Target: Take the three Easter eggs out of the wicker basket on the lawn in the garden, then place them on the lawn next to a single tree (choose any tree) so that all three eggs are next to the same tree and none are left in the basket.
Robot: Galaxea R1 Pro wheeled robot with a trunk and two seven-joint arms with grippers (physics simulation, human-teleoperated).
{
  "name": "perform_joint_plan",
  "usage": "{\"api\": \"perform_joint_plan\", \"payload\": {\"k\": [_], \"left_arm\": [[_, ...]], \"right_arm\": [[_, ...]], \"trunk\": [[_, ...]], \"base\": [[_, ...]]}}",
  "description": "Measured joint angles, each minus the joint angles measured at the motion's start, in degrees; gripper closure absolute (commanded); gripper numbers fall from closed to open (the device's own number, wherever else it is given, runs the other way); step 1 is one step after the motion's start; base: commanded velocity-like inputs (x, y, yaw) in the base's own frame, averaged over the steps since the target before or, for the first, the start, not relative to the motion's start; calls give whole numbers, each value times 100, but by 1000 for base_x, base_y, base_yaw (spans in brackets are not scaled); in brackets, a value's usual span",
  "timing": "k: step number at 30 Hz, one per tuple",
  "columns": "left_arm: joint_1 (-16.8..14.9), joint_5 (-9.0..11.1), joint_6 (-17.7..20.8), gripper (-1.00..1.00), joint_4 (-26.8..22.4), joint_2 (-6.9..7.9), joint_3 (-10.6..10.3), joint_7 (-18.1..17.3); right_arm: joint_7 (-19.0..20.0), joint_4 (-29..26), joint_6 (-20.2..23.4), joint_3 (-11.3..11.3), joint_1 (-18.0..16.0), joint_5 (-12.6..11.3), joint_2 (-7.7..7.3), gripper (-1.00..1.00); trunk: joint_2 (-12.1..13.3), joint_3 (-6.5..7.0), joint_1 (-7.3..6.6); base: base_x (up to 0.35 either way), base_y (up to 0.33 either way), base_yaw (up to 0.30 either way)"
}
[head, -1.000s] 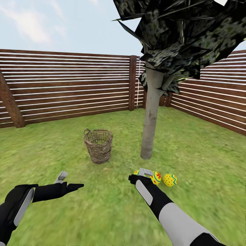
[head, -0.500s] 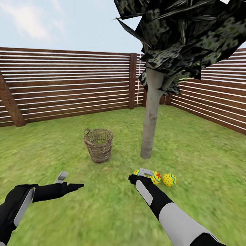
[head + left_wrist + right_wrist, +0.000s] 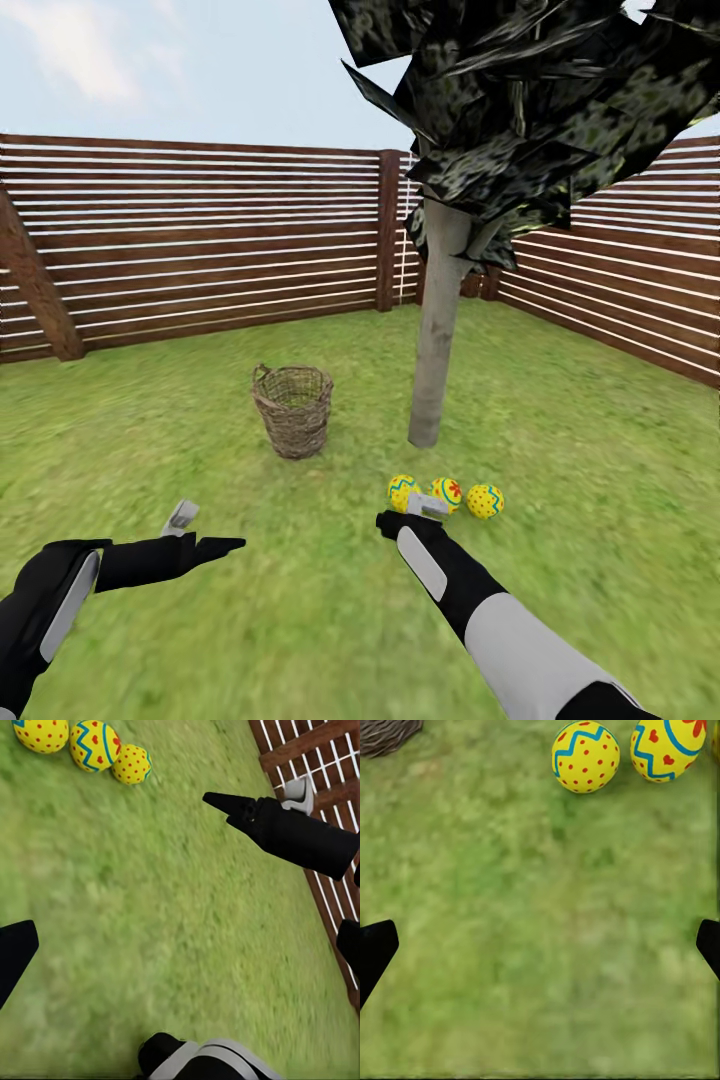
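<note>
Three yellow Easter eggs with blue zigzags and red marks lie together on the lawn [image 3: 300, 600] just in front of the tree [image 3: 437, 330]: one egg [image 3: 402, 491], a second [image 3: 446, 493] and a third [image 3: 485, 501]. The wicker basket [image 3: 293, 410] stands upright left of the trunk, and I cannot tell what is inside it. My right gripper [image 3: 405, 512] is open and hovers just short of the eggs, holding nothing. My left gripper [image 3: 208, 530] is open over bare grass. The right wrist view shows two eggs [image 3: 585, 756] [image 3: 667, 746] beyond that open gripper [image 3: 540, 949].
A brown slatted fence [image 3: 200, 250] closes the garden at the back and right. Dark foliage [image 3: 520, 100] hangs overhead. The left wrist view looks past the open gripper [image 3: 180, 945] across the grass to the eggs [image 3: 94, 744] and the right gripper [image 3: 285, 832].
The whole head view has shifted, so the camera has moved. The eggs now lie a little farther from my right gripper, and it covers less of them. Both grippers keep their pose.
</note>
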Motion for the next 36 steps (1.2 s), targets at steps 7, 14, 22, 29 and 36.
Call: {"api": "perform_joint_plan", "payload": {"k": [7, 14, 22, 29, 36], "left_arm": [[0, 0, 0, -100, 0, 0, -3, 0], [-3, -10, 0, -100, 3, 0, -7, 10], [-16, -5, 3, -100, 17, 2, -2, 844], [-17, 4, -10, -100, 18, -6, -3, 2092], [-17, -1, -94, -100, 280, -7, -2, 3363]], "right_arm": [[0, 0, 0, -1, 0, 0, 0, -100], [0, -1, 0, 0, 0, 0, 0, -100], [0, -1, 0, -4, 0, 7, 0, -100], [-7, 5, 7, -17, 0, 9, 0, -100], [-28, 13, 16, -62, 0, -56, 0, -100]], "trunk": [[281, 62, -156], [561, 124, -311], [882, 194, -487], [1163, 256, -641], [1444, 321, -794]], "base": [[-208, 0, 0], [-19, 0, 0], [0, 0, 0], [0, 0, 0], [0, 0, 0]]}}
